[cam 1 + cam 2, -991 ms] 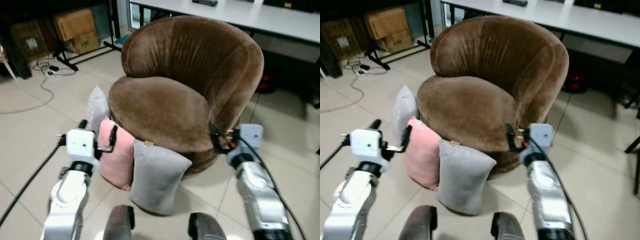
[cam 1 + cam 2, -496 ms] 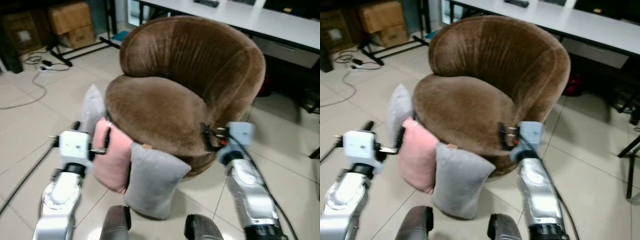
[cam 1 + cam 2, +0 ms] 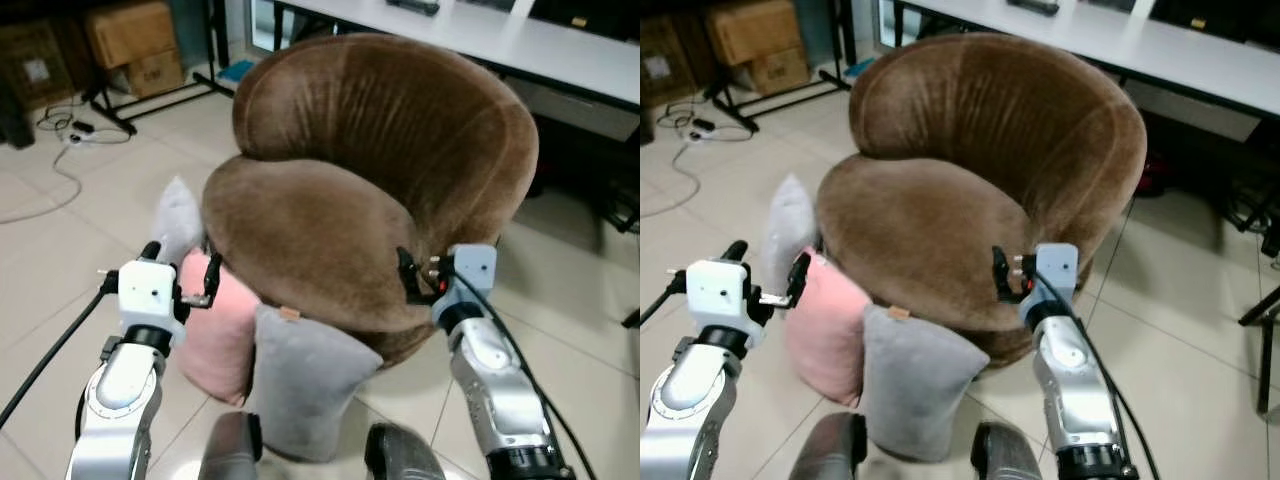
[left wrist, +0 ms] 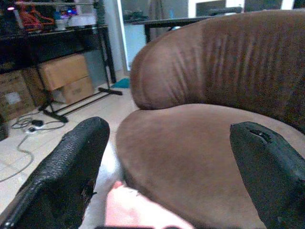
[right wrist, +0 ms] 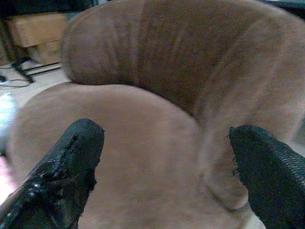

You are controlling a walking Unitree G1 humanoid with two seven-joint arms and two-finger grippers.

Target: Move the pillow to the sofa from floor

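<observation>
A round brown sofa chair (image 3: pixel 370 190) has three pillows propped against its front on the floor, a pink pillow (image 3: pixel 222 320) between two grey ones, with the left gripper (image 3: pixel 180 280) spread above the pink one and the right gripper (image 3: pixel 412 282) spread at the seat's edge

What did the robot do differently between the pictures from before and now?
The robot stepped closer, so the round brown velvet sofa looks nearer. The left tool now hovers, open, over the pink pillow; the right tool is open at the seat's edge. The pink pillow and both grey pillows stayed on the floor, ungrasped.
</observation>
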